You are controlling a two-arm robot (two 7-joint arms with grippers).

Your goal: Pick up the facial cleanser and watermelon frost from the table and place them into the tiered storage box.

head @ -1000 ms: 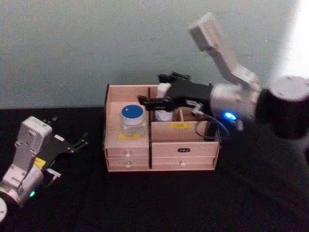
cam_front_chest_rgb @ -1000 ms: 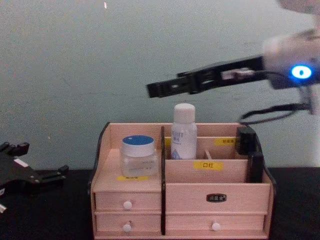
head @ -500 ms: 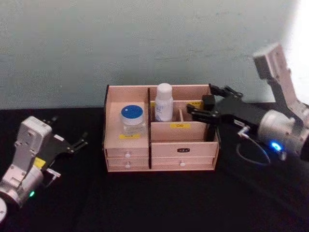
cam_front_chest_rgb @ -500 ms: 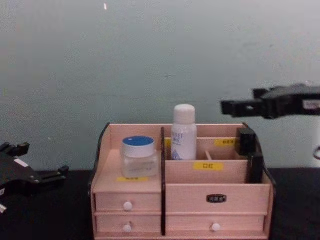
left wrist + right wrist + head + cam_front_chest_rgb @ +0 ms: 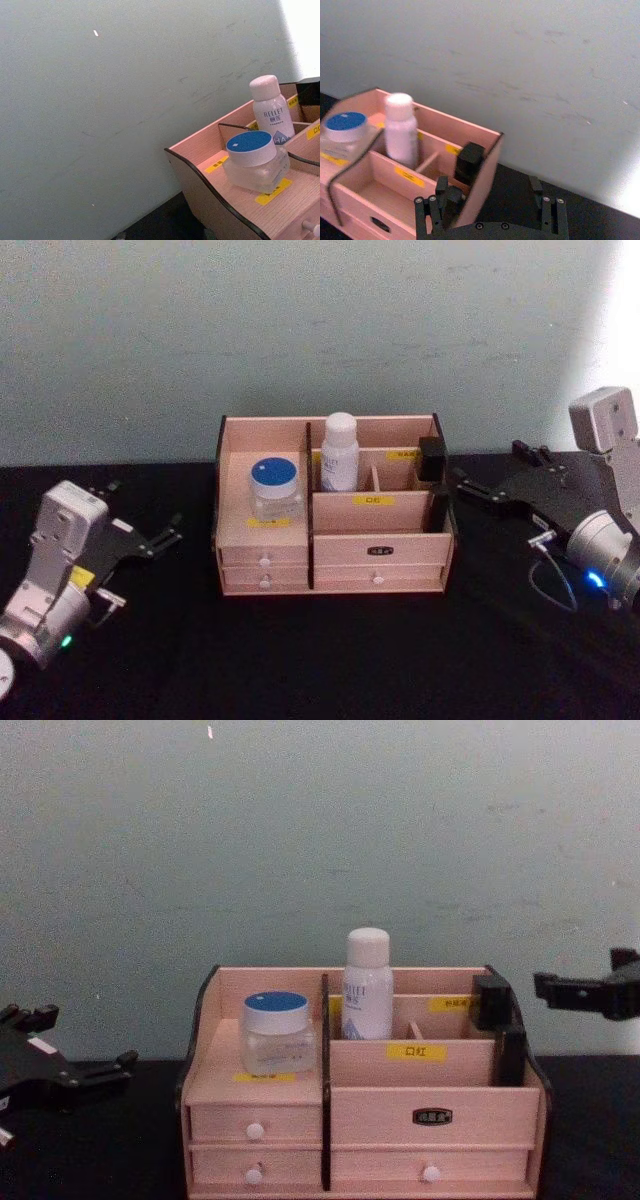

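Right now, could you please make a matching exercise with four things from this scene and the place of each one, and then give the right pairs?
Things:
1. facial cleanser
2. watermelon frost
3. left gripper
4. right gripper

Places:
A. above the table, to the right of the tiered storage box
B. on the box's left shelf, over a yellow label
C. upright in a back compartment, next to the dark divider
D. above the table, to the left of the box

Pairs: 1-C, 2-B, 3-D, 4-A
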